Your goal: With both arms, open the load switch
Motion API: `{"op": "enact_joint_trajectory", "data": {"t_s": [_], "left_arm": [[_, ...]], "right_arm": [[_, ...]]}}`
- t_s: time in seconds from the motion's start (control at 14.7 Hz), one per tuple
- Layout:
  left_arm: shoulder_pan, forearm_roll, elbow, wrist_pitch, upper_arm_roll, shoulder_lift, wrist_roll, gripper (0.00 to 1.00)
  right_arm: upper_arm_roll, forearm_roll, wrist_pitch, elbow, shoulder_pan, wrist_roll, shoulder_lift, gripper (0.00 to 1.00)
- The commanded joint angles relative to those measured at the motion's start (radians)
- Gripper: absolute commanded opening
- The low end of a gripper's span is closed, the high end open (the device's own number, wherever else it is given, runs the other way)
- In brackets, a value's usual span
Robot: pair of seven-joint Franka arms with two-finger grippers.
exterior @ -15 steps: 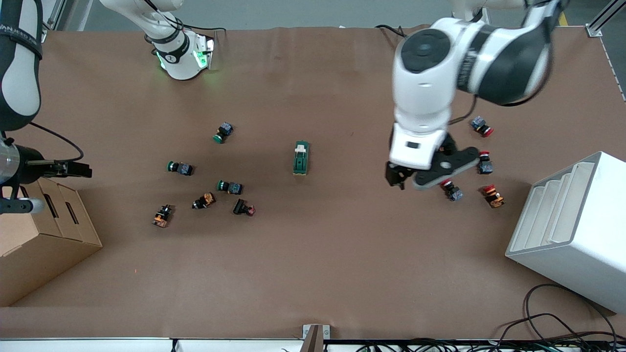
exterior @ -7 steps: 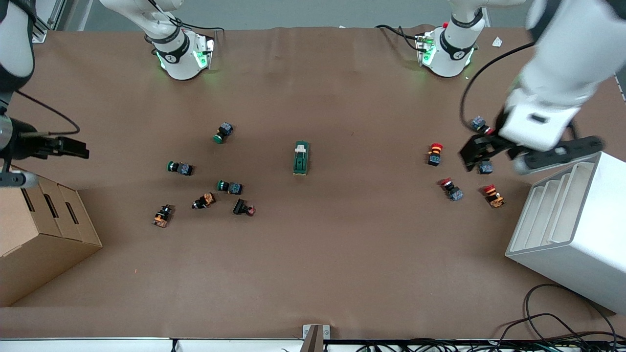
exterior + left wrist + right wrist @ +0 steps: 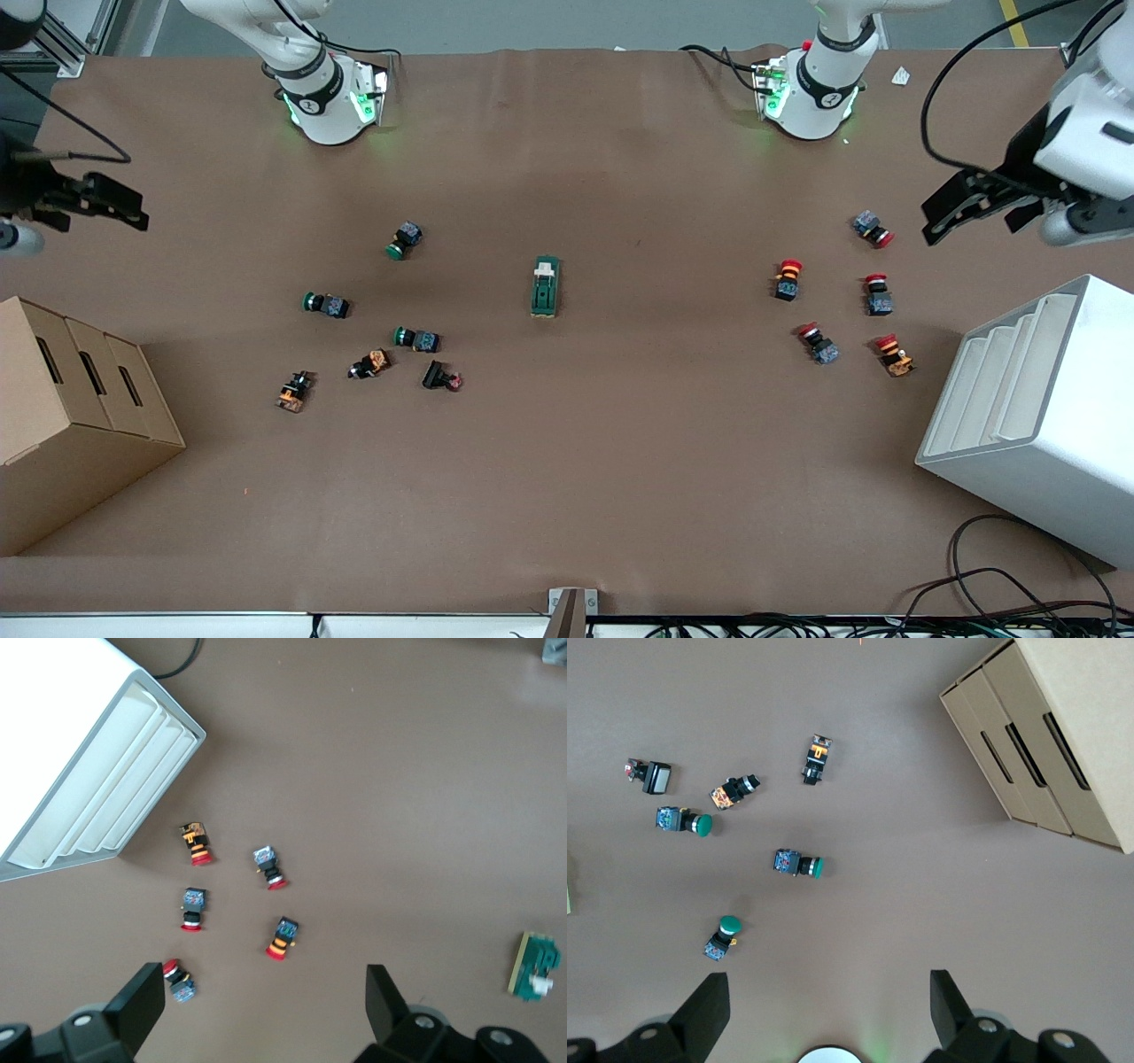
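Observation:
The load switch (image 3: pixel 545 286) is a dark-green block with a white lever piece at the end toward the arms' bases. It lies alone mid-table and also shows in the left wrist view (image 3: pixel 536 966). My left gripper (image 3: pixel 979 211) hangs high over the left arm's end of the table, beside a red push-button (image 3: pixel 873 229). It is open (image 3: pixel 264 1001) and holds nothing. At the right arm's end, my right gripper (image 3: pixel 104 204) hovers open (image 3: pixel 828 997) and empty, over bare table. Both grippers are far from the switch.
Red-capped push-buttons (image 3: pixel 787 278) lie scattered toward the left arm's end, next to a white slotted rack (image 3: pixel 1036 408). Green-capped and dark push-buttons (image 3: pixel 415 338) lie toward the right arm's end, near a cardboard box (image 3: pixel 80 399). Cables (image 3: pixel 1001 585) trail at the nearest table edge.
The left arm swung away from over the red push-buttons out to its end of the table. The right gripper drifted toward the bases' side. The load switch stayed put.

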Motion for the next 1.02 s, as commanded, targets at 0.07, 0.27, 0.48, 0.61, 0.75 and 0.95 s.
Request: {"op": "enact_joint_trajectory", "data": {"t_s": [0.07,0.27,0.48,0.61,0.75,0.95], "left_arm": [[0.016,-0.047,-0.156,-0.001,0.03,-0.13,0.117,1.0],[0.007,-0.047,-0.188,-0.02,0.056,-0.164,0.206,1.0],[-0.004,-0.046,-0.223,-0.004,0.062,-0.187,0.214,1.0],[-0.014,-0.04,-0.237,0.0,0.062,-0.195,0.212,1.0],[-0.024,-0.04,-0.234,0.0,0.062,-0.195,0.206,1.0],[-0.024,-0.038,-0.233,0.016,0.061,-0.198,0.205,1.0]], "right_arm": [[0.0,-0.006,0.0,-0.061,-0.004,-0.008,-0.085,1.0],[0.001,-0.003,-0.025,-0.025,-0.006,-0.009,-0.085,1.0],[0.0,-0.002,-0.027,-0.012,-0.006,-0.008,-0.08,1.0],[-0.002,0.021,-0.026,0.002,-0.006,-0.003,-0.077,1.0],[-0.002,0.035,-0.028,0.031,-0.009,0.0,-0.068,1.0],[-0.002,0.057,-0.071,0.094,-0.012,0.015,-0.027,1.0]]}}
